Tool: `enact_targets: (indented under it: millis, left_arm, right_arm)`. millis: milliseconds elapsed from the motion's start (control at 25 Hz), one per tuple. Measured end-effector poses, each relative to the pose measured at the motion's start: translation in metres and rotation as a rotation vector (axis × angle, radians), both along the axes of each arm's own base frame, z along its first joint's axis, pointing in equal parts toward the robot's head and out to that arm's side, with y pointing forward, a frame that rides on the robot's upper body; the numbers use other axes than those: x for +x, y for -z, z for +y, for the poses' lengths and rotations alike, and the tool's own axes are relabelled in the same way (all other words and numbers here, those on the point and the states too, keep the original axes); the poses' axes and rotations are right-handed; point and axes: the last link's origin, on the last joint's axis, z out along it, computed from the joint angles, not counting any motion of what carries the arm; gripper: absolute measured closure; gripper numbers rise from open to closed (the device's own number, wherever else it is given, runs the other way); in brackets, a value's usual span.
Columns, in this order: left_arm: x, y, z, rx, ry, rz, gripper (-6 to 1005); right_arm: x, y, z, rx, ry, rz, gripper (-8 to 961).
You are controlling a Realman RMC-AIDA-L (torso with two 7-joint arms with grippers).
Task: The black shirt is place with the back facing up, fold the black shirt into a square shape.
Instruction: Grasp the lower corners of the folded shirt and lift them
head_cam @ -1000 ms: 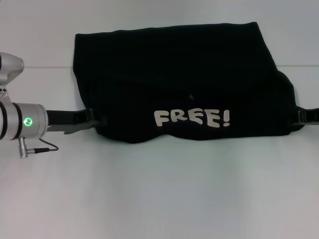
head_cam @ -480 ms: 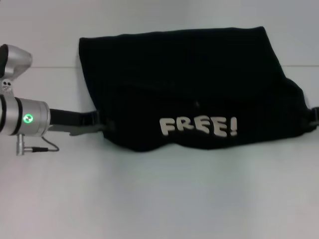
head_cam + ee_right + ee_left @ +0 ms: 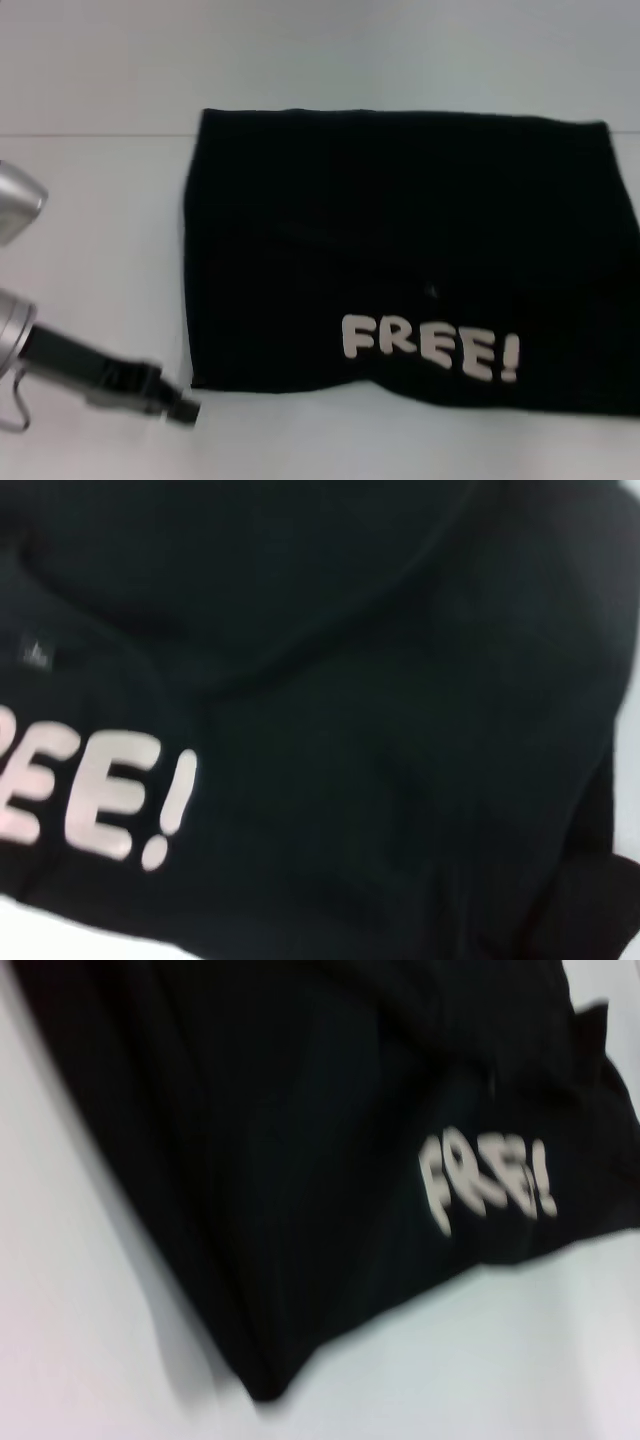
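Observation:
The black shirt [image 3: 400, 250] lies flat on the white table as a wide folded rectangle. Its white "FREE!" lettering [image 3: 430, 347] faces up near the front edge. My left gripper [image 3: 178, 408] hovers low at the front left, just outside the shirt's front-left corner and apart from the cloth. In the left wrist view the black shirt [image 3: 300, 1160] fills most of the picture, with one corner pointing at the table. The black shirt [image 3: 380, 710] also fills the right wrist view from close up. My right gripper is out of view.
The white table [image 3: 90, 220] shows bare to the left of the shirt and along the front edge [image 3: 330, 450]. A faint seam line [image 3: 90, 134] crosses the table behind the shirt.
The shirt now lies flatter and sits nearer and more to the right in the head view. My left gripper has come off the shirt's left edge and moved toward the front. The right gripper has left the picture.

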Motion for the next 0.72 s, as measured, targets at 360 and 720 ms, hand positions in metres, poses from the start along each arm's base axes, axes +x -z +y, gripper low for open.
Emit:
enact_targets:
  millis: [360,720]
  left_arm:
    - [-0.010,-0.009,-0.004,0.082,-0.016,0.012,841]
    - [-0.014,0.009,0.005,0.162,-0.064,0.007,828]
  right_arm:
    - [0.009,0.000,-0.008,0.022,0.010,0.025,897]
    - [0.002,-0.007,0.003,0.035,-0.009,0.017,896]
